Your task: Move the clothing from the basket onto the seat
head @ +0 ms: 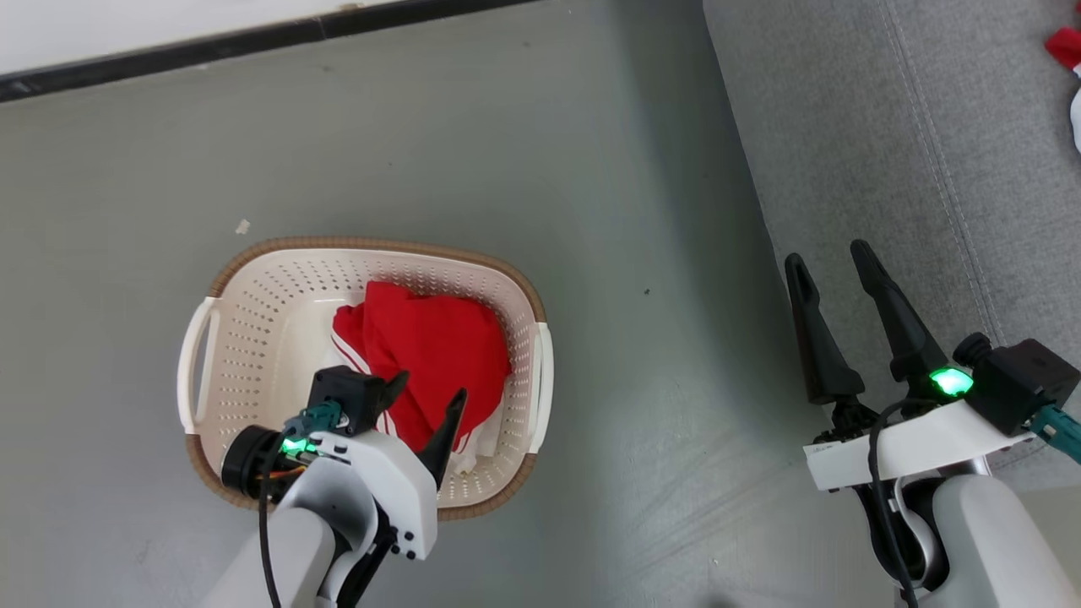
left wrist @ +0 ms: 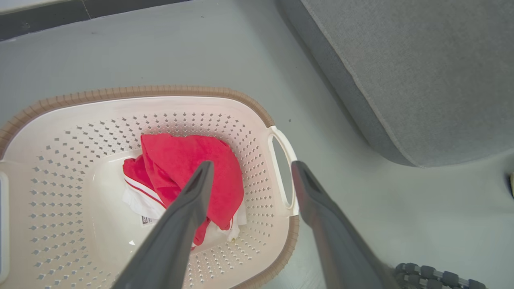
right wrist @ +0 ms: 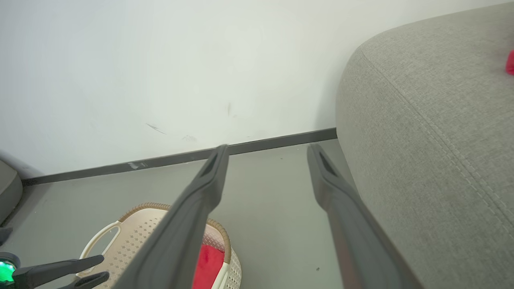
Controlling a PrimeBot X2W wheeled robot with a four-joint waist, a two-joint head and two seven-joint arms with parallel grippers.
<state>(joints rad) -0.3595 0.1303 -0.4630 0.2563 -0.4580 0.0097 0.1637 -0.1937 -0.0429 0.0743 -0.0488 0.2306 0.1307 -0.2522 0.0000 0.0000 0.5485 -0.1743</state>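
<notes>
- Left gripper: you see it above the near right part of the basket, its fingers spread wide with nothing between them. From the left wrist, one finger lies across the red clothing and the other across the basket's right handle. You cannot tell whether either finger touches.
- Right gripper: it hangs over the front edge of the sofa, jaws wide apart and empty, well away from the basket.
- Clothing: a crumpled red heap with white stripes and a white hem lies inside the basket, toward its right wall.
- Basket: cream with perforated walls and a brown rim, it stands on the grey floor, left of the sofa and apart from it.
- Sofa: light grey fabric with a stitched seam. At its far right edge you see a second red piece with a bit of white just below it.
- Baseboard: a dark strip runs along the white wall beyond the basket.
</notes>
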